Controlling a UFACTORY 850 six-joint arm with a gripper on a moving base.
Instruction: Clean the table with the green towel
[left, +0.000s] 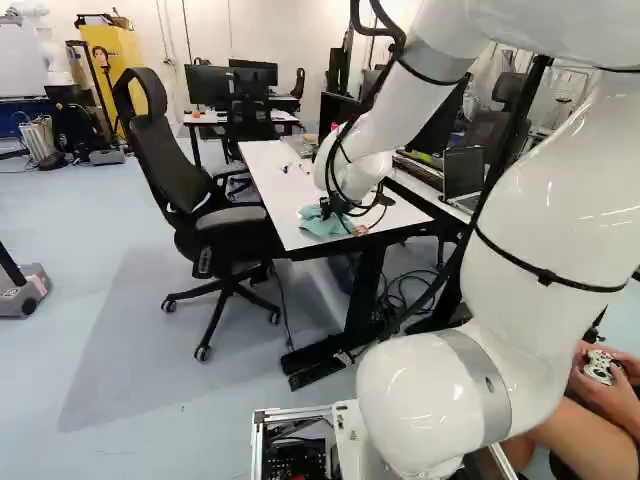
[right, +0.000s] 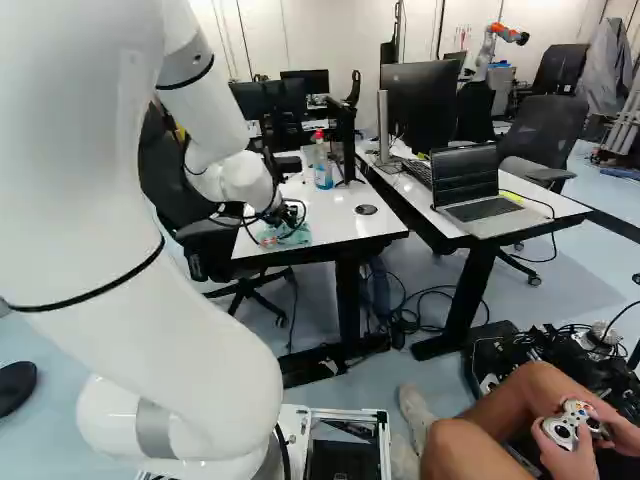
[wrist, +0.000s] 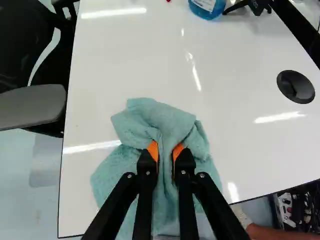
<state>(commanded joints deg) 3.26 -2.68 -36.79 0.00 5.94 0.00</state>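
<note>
At the near end of the white table (right: 345, 215), my gripper (right: 288, 218) is down at the blue-green towel (right: 298, 238). The left base view shows the gripper (left: 335, 207) over the same towel (left: 318, 222). In the wrist view both orange pads of the gripper (wrist: 165, 152) pinch a fold of the towel (wrist: 150, 117) from two sides. The cloth lies bunched ahead of the fingers and spreads out beneath them on the table (wrist: 150, 65).
A blue bottle (right: 323, 170) and a monitor stand rise farther along the table. A black chair (left: 200, 200) stands against its left side. A second desk with a laptop (right: 475, 190) is to the right. A seated person holds a controller at the right.
</note>
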